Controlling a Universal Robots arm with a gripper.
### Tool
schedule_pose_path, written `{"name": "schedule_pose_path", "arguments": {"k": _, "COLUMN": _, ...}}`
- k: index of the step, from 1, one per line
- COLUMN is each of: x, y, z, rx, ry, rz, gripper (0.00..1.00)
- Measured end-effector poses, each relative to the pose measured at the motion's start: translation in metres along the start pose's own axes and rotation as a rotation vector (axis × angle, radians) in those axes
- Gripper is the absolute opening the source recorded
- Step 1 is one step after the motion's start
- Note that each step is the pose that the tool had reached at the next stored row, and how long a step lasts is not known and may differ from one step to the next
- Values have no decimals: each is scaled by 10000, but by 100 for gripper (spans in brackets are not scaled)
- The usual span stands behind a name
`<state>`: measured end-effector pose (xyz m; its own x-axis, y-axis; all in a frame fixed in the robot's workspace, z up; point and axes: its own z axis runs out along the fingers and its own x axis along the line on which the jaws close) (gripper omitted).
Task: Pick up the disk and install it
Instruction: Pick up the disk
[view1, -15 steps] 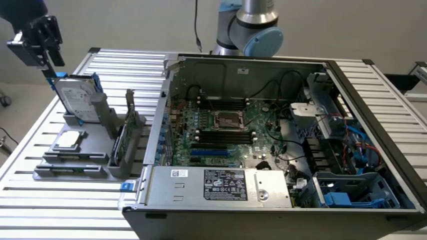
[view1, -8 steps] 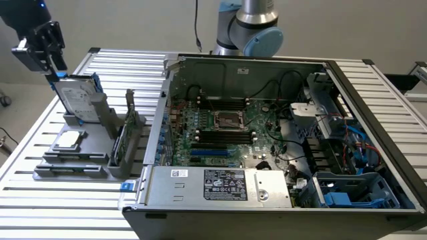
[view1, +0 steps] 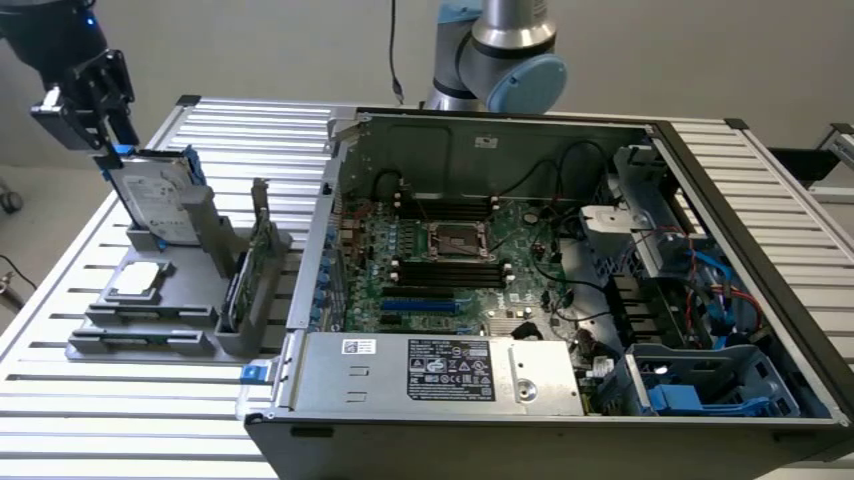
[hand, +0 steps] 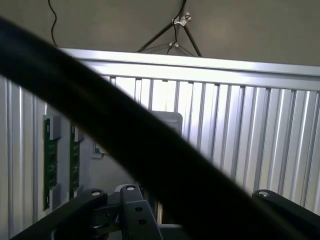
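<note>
Ribbed aluminium table (view1: 54, 400) carries the open steel case (view1: 467, 140). At nine o'clock from it in the exterior view, a grey plastic rack (view1: 147, 335) holds the disk (view1: 154, 195) upright: flat, silver, blue-edged. The gripper (view1: 114, 140) hangs at its eleven, jaws wide, gripping nothing. It is best centred squarely over the thin top edge before closing.

Robotics lab or assembly test cell: slatted aluminium bench (view1: 94, 425), robot arm (view1: 514, 55) mounted behind an opened computer tower (view1: 441, 372), grey parts fixture (view1: 147, 335), bare walls.
</note>
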<state>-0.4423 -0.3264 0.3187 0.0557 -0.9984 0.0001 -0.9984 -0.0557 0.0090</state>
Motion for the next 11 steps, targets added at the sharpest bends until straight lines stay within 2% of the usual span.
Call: {"name": "schedule_pose_path", "arguments": {"k": 11, "x": 1, "y": 15, "z": 172, "rx": 2, "ry": -33, "rz": 73, "gripper": 54}}
